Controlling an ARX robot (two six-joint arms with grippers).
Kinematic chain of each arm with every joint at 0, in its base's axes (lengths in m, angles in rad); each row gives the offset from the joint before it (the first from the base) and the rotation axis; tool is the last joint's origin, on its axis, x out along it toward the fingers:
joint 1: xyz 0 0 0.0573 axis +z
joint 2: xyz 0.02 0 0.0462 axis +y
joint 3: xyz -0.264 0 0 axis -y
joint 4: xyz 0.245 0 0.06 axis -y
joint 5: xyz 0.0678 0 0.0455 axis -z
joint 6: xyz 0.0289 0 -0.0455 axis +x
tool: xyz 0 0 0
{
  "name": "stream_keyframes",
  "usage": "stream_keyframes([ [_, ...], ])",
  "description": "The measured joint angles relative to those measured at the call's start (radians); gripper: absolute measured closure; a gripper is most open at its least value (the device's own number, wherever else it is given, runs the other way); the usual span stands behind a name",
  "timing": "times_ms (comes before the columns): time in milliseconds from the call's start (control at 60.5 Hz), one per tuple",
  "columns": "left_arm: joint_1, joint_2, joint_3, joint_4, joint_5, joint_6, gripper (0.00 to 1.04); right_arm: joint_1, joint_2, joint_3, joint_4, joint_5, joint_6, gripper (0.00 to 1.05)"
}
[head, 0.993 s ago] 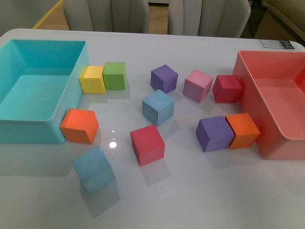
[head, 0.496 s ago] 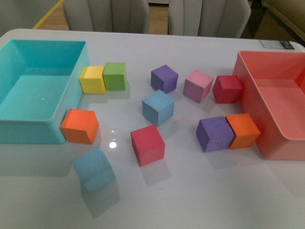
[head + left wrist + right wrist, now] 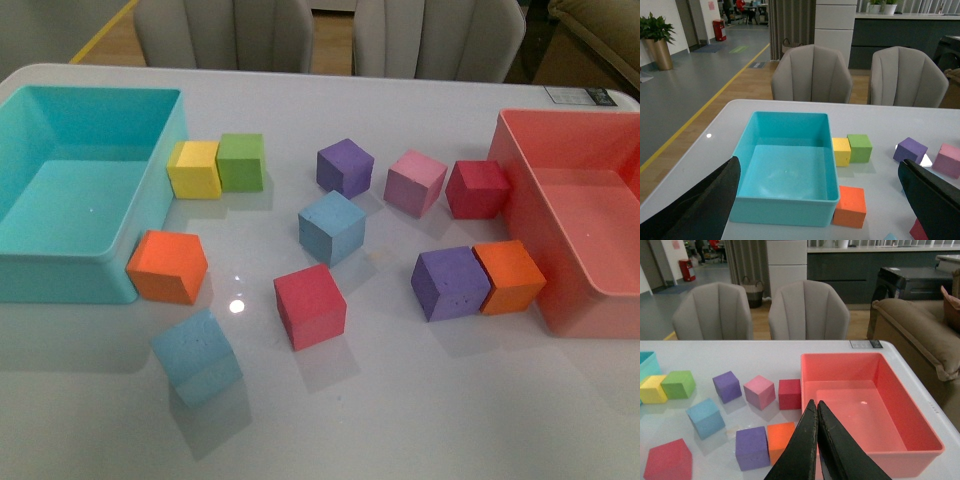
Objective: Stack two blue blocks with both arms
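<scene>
Two sky-blue blocks lie apart on the white table. One blue block (image 3: 331, 226) sits near the middle, the other blue block (image 3: 197, 356) lies tilted near the front left. Neither arm shows in the front view. My left gripper (image 3: 819, 165) is open and empty, held high over the table's left side near the turquoise bin. My right gripper (image 3: 816, 403) is shut and empty, held above the table beside the pink bin. The middle blue block also shows in the right wrist view (image 3: 705, 417). A sliver of the front blue block shows in the left wrist view (image 3: 891, 236).
A turquoise bin (image 3: 150, 185) stands at the left and a pink bin (image 3: 520, 215) at the right. Yellow (image 3: 194, 168), green (image 3: 241, 161), orange (image 3: 167, 266), red (image 3: 310, 305) and purple (image 3: 450, 282) cubes lie scattered around. Chairs stand behind the table.
</scene>
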Motion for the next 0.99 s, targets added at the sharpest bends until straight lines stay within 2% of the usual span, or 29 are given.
stream_keyframes([
  [182, 0.000, 0.001, 0.000, -0.002, -0.006, -0.001, 0.09, 0.000, -0.002, 0.000, -0.002, 0.000, -0.001, 1.01],
  [215, -0.041, 0.051, 0.038, -0.113, -0.137, -0.028, 0.09, 0.000, -0.002, 0.000, -0.002, 0.000, 0.000, 0.95],
  [232, -0.056, 0.067, 0.049, -0.145, -0.168, -0.032, 0.09, 0.000, -0.002, 0.000, -0.002, 0.000, 0.000, 0.91],
  [281, -0.140, 0.190, 0.118, -0.295, -0.341, -0.080, 0.09, 0.000, -0.003, 0.000, -0.002, 0.000, 0.000, 0.80],
  [347, -0.237, 0.303, 0.151, -0.325, -0.446, -0.119, 0.09, 0.000, -0.004, 0.000, -0.002, 0.000, 0.000, 0.68],
  [430, -0.340, 0.430, 0.192, -0.291, -0.499, -0.167, 0.09, 0.000, -0.004, 0.000, -0.002, 0.000, 0.000, 0.54],
  [546, -0.463, 0.658, 0.260, -0.183, -0.513, -0.232, 0.09, 0.000, -0.004, 0.000, -0.002, 0.000, 0.000, 0.33],
  [695, -0.537, 0.990, 0.340, -0.016, -0.481, -0.320, 0.09, 0.000, -0.004, 0.000, -0.002, 0.000, 0.000, 0.08],
  [860, -0.586, 1.357, 0.426, 0.134, -0.467, -0.363, 0.09, 0.000, -0.004, 0.000, -0.002, 0.000, 0.002, 0.09],
  [993, -0.593, 1.549, 0.476, 0.174, -0.445, -0.387, 0.09, 0.000, -0.004, 0.000, -0.002, 0.000, 0.002, 0.09],
])
